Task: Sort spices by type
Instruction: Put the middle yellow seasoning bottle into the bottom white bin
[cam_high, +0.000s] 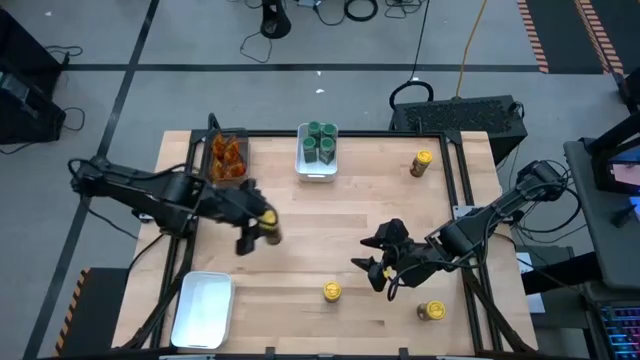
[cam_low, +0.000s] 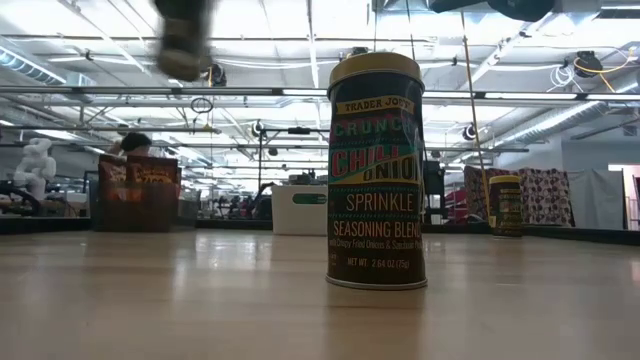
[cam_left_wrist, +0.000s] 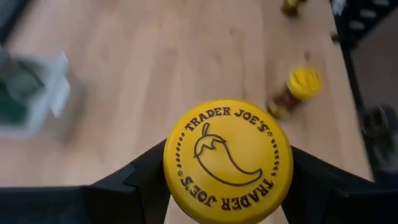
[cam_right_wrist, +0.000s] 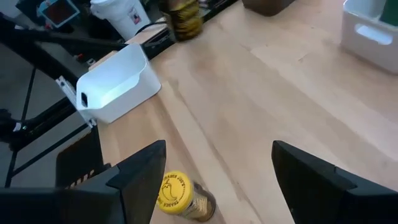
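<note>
My left gripper (cam_high: 260, 228) hangs over the table's left middle, shut on a yellow-lidded spice jar (cam_left_wrist: 227, 160), which shows blurred and high up in the low view (cam_low: 185, 40). My right gripper (cam_high: 376, 266) hovers open over the right middle, and a yellow-lidded jar (cam_right_wrist: 181, 196) lies below and beside its fingers. That jar (cam_high: 331, 291) rests on the table near the front edge. Two more yellow-lidded jars sit at the front right (cam_high: 432, 311) and far right (cam_high: 421, 163). Several green-lidded jars (cam_high: 319, 143) stand in a white tray (cam_high: 316, 172). Orange-brown pieces (cam_high: 227, 157) fill a dark bin. My left gripper pinches the jar between its two fingers (cam_left_wrist: 140, 180), one on each side of the body just under the yellow lid (cam_left_wrist: 186, 186). The fingers slant downward and lie along the jar, whose lid faces back toward the wrist. The jar is lifted clear of the table.
An empty white tray (cam_high: 203, 308) sits at the front left corner, also seen from the right wrist (cam_right_wrist: 115, 84). The dark bin (cam_high: 214, 172) stands at the far left. Bare wood lies between the two arms.
</note>
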